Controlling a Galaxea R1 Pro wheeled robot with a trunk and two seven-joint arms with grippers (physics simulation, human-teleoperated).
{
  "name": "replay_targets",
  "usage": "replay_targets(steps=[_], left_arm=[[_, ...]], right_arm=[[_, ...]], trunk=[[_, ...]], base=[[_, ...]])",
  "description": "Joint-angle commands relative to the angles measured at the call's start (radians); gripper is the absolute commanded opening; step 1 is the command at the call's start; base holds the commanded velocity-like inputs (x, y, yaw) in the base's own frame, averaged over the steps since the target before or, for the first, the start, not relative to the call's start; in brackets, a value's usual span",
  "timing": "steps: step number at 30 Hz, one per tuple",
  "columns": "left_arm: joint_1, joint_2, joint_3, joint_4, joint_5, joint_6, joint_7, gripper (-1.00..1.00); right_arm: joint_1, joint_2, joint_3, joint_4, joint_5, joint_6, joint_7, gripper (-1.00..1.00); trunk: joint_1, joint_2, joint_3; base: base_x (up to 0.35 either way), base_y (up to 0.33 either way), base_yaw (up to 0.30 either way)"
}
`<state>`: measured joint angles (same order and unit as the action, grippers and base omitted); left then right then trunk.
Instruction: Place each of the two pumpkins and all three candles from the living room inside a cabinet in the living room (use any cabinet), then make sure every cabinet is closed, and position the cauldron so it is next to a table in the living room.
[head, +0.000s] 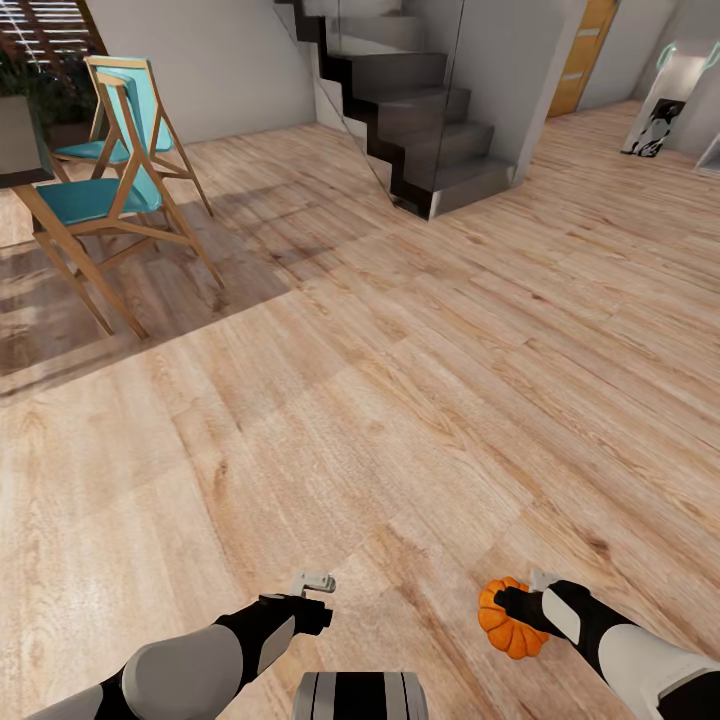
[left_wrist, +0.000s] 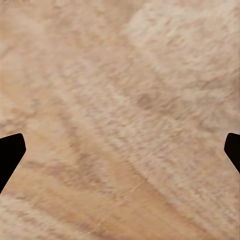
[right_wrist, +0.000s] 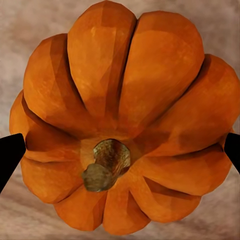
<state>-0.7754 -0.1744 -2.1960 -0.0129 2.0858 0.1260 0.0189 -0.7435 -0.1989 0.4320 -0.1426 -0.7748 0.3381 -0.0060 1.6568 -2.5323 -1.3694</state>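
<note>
My right gripper (head: 512, 607) is clamped on a pumpkin (head: 508, 620), stem (right_wrist: 106, 165) facing my wrist, carried above the plank floor (head: 400, 400). Left gripper (head: 318, 598) hangs spread, empty. No cabinet ahead.

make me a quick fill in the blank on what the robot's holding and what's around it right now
1. The right gripper is shut on an orange ____.
2. The left gripper holds ____; through it the left wrist view shows bare plank floor.
3. The chairs at the head view's upper left have wooden frames and ____ seats.
4. Past the chairs a dark ____ climbs beside the wall.

Missing words: pumpkin; nothing; teal; staircase
</note>
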Motion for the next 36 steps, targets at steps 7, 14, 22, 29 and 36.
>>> replay_targets(steps=[7, 14, 22, 29, 36], left_arm=[[-0.001, 0.0, -0.008, -0.002, 0.01, -0.036, -0.002, 1.0], [-0.001, 0.0, -0.008, -0.002, 0.011, -0.036, -0.002, 1.0], [-0.001, 0.0, -0.008, -0.002, 0.01, -0.036, -0.001, 1.0], [-0.001, 0.0, -0.009, -0.001, 0.01, -0.034, -0.001, 1.0], [-0.001, 0.0, -0.01, 0.0, 0.011, -0.033, -0.001, 1.0]], right_arm=[[0.001, -0.001, 0.016, 0.025, -0.004, 0.003, -0.002, -1.0], [0.001, -0.001, 0.017, 0.025, -0.004, 0.002, -0.002, -1.0], [0.001, 0.0, 0.017, 0.025, -0.004, 0.002, -0.003, -1.0], [0.001, 0.002, 0.018, 0.025, -0.004, 0.002, -0.008, -1.0], [0.001, 0.003, 0.019, 0.025, -0.003, 0.003, -0.009, -1.0]], trunk=[[0.004, 0.001, 0.011], [0.001, 0.002, 0.038], [-0.002, 0.004, 0.069], [-0.006, 0.006, 0.096], [-0.009, 0.007, 0.123]], base=[[0.0, 0.0, 0.0], [0.0, 0.0, 0.0], [0.0, 0.0, 0.0], [0.0, 0.0, 0.0], [0.0, 0.0, 0.0]])
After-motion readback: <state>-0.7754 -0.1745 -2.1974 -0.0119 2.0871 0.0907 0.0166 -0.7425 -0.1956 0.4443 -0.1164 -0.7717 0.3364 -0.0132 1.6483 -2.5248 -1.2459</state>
